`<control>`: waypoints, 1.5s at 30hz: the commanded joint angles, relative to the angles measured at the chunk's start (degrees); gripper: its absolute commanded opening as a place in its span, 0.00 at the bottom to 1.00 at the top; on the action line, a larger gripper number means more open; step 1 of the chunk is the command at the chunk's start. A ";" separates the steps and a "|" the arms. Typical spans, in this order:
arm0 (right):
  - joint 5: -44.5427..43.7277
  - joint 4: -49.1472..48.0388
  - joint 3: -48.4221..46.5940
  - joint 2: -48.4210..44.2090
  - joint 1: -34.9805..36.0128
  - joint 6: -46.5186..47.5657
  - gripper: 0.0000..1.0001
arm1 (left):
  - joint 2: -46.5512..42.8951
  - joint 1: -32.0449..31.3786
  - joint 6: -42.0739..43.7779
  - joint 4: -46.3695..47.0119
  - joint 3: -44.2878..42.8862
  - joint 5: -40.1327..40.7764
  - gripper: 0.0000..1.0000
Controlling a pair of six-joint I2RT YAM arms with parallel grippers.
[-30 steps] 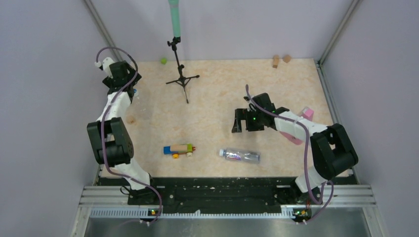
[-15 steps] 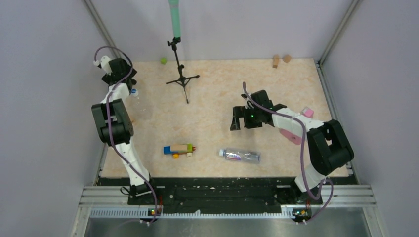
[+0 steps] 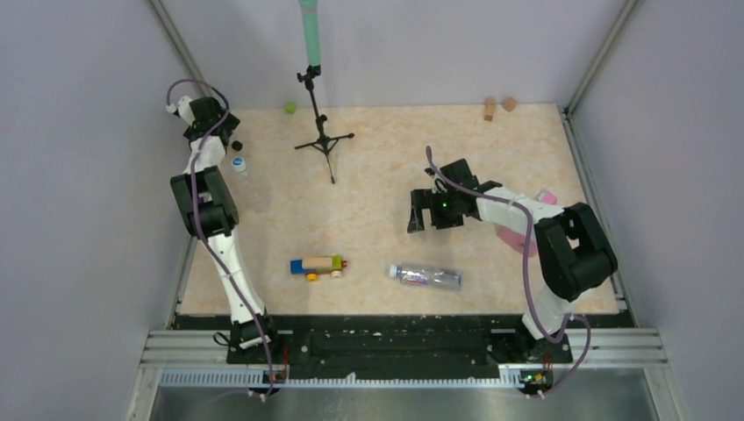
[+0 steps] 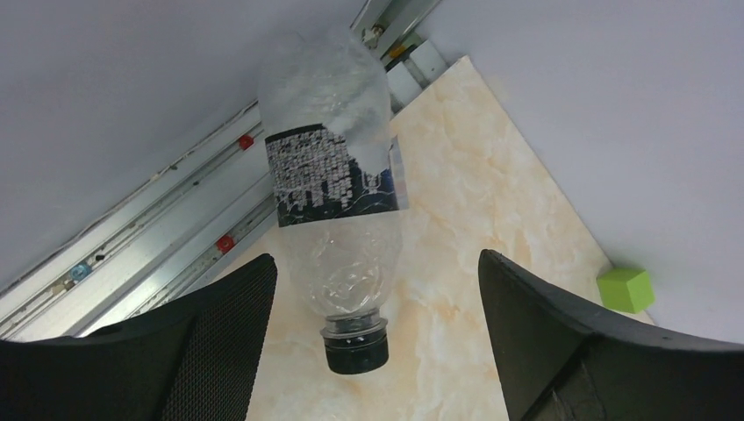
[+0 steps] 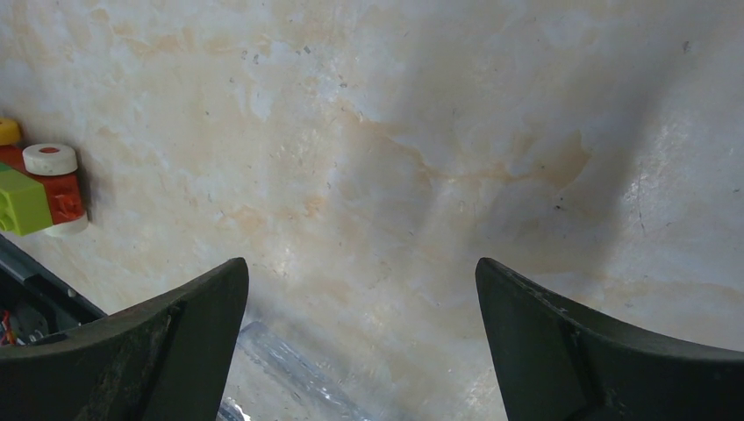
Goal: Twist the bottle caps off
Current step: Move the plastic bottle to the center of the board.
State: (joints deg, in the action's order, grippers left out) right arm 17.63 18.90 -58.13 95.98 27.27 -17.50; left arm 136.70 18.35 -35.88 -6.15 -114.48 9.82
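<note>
Left tool (image 4: 375, 263) stands wide open, gripping nothing; a clear bottle (image 4: 333, 175) sits untouched between its fingers, dark cap (image 4: 355, 355) toward the wrist. Right tool (image 5: 361, 267), fully open and empty, hovers over the bench (image 5: 526, 105), second bottle (image 3: 427, 277) nearby.

1. Table (image 3: 395, 167): pale marble-look surface with tan veins, smooth, soft sheen.
2. Bottle (image 4: 338, 219): thin clear plastic, crinkled and cloudy towards its base. The printed label band looks like plastic film, dark with small white print.
3. Cap (image 4: 355, 355): black plastic, ribbed side, slight gloss.
4. Left tool (image 4: 375, 263): black, matt. One finger's inner face shows a fine mesh-like texture.
5. Right tool (image 5: 361, 267): black, matt, dusty and lightly scuffed.
6. Rail (image 4: 175, 237): silver metal, ribbed, dull shine.
7. Green block (image 4: 625, 289): smooth flat faces, matt.
8. Toy bricks (image 5: 35, 189): moulded plastic, glossy.
9. Second bottle (image 3: 425, 277): clear glossy plastic, purplish label.
</note>
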 commanded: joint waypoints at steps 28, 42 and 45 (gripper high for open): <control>-1.85 0.32 -2.40 -0.40 0.07 -0.30 0.99 | 0.35 0.72 0.50 -2.66 3.08 -6.01 0.31; -1.07 -1.36 4.16 -7.54 0.07 -2.91 0.99 | -12.77 -0.60 -1.39 -0.82 25.39 -12.45 0.32; -1.03 -1.15 5.50 -8.61 0.13 -3.05 0.99 | -15.21 -0.64 -1.24 -0.23 28.45 -14.58 0.47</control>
State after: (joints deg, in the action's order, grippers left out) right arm 16.58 18.50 -54.33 90.65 27.27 -19.75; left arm 125.49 17.93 -37.04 -4.62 -90.19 -1.34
